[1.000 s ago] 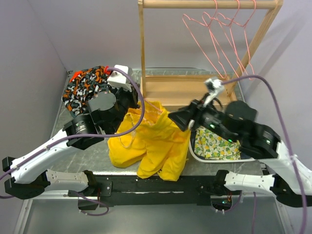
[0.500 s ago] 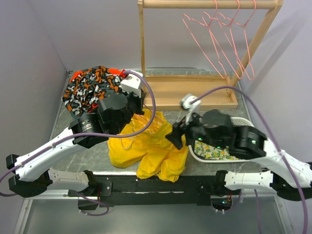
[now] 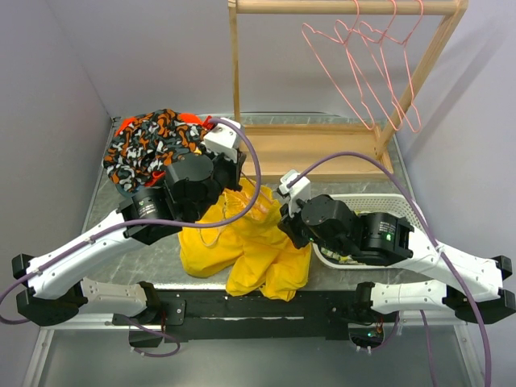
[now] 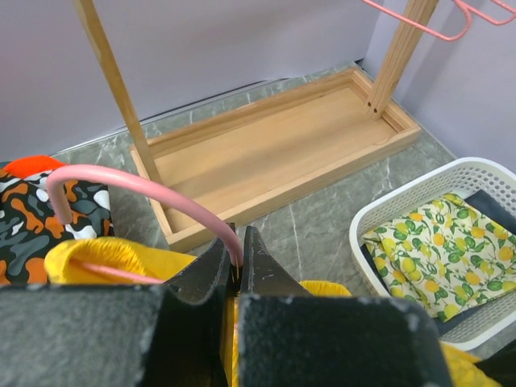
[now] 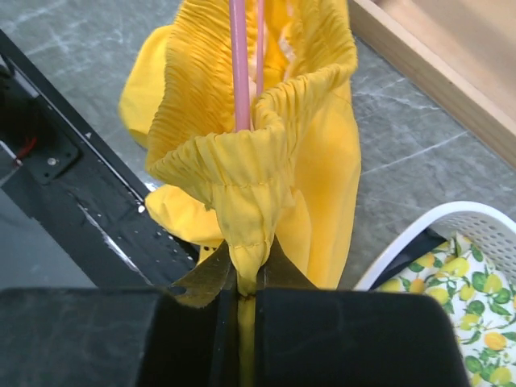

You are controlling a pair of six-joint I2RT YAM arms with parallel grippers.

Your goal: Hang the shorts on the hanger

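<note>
Desk: a grey stone-patterned top, closed in by plain lilac walls.
Shorts: bright yellow, lying mid-desk between the two arms. The gathered waistband is lifted toward the back and the legs trail to the near edge.
Hanger: thin pink wire. Its curved hook is seen rising out of the waistband, and in the right wrist view two of its wires run down into the waistband opening.
Left claw: closed tight on the hanger wire just below the hook; nothing else is held.
Right claw: pinched shut on a fold of the waistband, at the edge nearest its own arm.
Key relation: the hanger wires lie straight ahead of the right claw, just beyond the pinched fold, with their length running away from it. The hanger is held from the far left and the fabric from the near right. The right arm is nearer the cloth, the left nearer the hook.
Next move: the waistband is judged to need drawing further along the wires.
Progress: judged partway. How far the shorts sit over the hanger cannot be told.
Rack: a wooden frame with a tray base at the back; spare hangers are hung on its rail.
Basket: white, just right of the shorts, with a lemon-print cloth inside.
Patterned garment: black, orange and white, heaped at the back left.
Writing: no brand, label or lettering can be read.
</note>
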